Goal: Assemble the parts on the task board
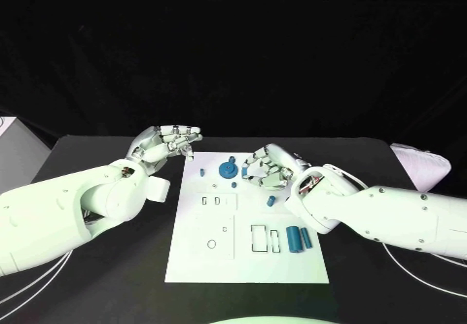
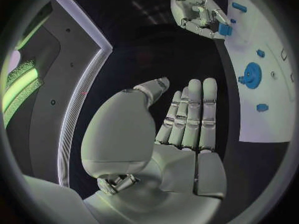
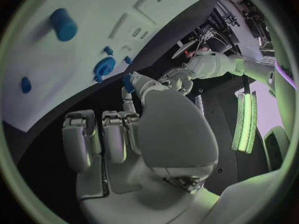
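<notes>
Both hands at the board's far end.
Right hand (image 1: 268,167) pinches a small blue part (image 2: 224,30); left hand (image 1: 167,144) partly open, empty, off the white board (image 1: 200,260).

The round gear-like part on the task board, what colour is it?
Blue; the round part shows best in the left wrist view.

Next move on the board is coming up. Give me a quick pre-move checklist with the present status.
1. Right hand pinches a small blue part: ok.
2. Left hand empty, fingers partly curled: ok.
3. Left hand off the task board, beside its far corner: ok.
4. Round blue part fully seated: cannot tell.
5. Two blue cylinders lying on the board, clear of both hands: ok.
</notes>
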